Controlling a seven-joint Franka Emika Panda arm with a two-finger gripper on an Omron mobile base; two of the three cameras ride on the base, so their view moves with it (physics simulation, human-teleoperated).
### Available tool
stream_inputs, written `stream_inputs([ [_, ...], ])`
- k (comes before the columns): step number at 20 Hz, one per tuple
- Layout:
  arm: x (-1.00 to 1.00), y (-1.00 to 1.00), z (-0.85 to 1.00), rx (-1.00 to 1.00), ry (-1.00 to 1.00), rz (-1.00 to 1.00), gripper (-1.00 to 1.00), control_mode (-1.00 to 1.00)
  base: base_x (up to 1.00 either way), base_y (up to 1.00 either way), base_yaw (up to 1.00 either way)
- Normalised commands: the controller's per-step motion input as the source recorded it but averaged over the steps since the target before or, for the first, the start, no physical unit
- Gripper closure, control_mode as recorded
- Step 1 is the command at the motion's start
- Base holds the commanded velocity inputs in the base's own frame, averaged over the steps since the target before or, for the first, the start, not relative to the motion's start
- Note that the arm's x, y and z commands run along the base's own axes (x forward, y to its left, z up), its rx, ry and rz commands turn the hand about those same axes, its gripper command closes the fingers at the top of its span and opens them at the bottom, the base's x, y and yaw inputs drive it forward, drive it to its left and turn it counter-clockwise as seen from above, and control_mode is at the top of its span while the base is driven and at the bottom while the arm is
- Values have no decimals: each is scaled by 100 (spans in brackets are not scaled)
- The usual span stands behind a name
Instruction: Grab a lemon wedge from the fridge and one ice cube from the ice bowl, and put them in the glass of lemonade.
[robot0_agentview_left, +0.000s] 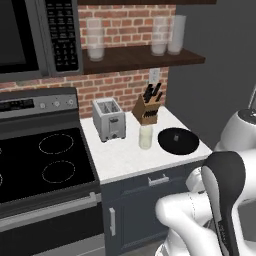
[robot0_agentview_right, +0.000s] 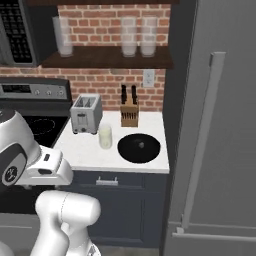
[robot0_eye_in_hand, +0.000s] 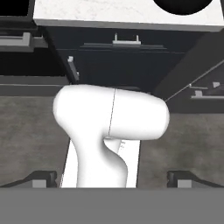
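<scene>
fingers (robot0_eye_in_hand: 112, 178) spread wide, holding nothing, above the floor, ice bowl (robot0_agentview_right: 139, 148) beside glass of lemonade (robot0_agentview_right: 105, 136)

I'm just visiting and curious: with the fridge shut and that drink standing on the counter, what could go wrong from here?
1. The fridge is closed, so the gripper must catch its narrow bar handle; it might slip off.
2. The glass of lemonade stands close beside the ice bowl, so reaching for ice could tip it.
3. The knife block and toaster crowd the counter behind, leaving little room.
</scene>
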Motion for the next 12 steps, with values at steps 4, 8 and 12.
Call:
stream_inputs([
  [4, 0, 0, 0, 0, 0, 0, -100, 100, -87, -19, 2],
  [8, 0, 0, 0, 0, 0, 0, -100, 100, -59, -43, 0],
  [12, 0, 0, 0, 0, 0, 0, -100, 100, -32, -52, 0],
])
